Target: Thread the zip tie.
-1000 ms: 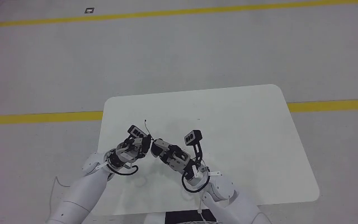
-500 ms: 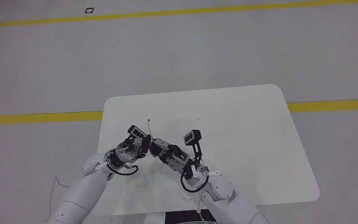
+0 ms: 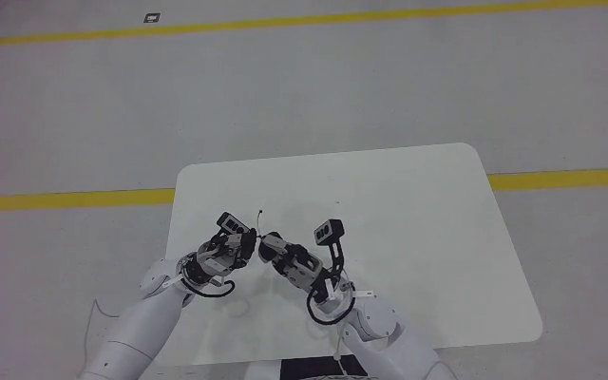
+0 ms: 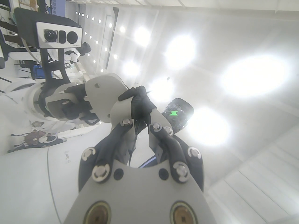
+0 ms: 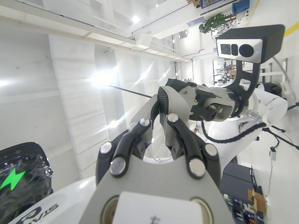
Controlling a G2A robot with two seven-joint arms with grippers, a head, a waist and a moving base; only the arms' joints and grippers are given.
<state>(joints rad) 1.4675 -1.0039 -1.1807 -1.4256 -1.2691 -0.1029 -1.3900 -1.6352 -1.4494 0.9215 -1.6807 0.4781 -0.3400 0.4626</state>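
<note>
Lower centre of the top view, above the white table (image 3: 408, 209): the left gripper (image 3: 247, 247) has its fingers closed on the black zip tie (image 3: 259, 220). The tie's free end projects toward the upper frame edge between the 2 grippers. The right gripper (image 3: 268, 241), tip to tip with the left, appears clamped on the same tie.

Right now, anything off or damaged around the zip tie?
Nothing stands out. The left gripper and right gripper meet tip to tip over the table, both pinching the zip tie. Its thin tail pokes out straight past them, with no break or kink that I can see.
</note>
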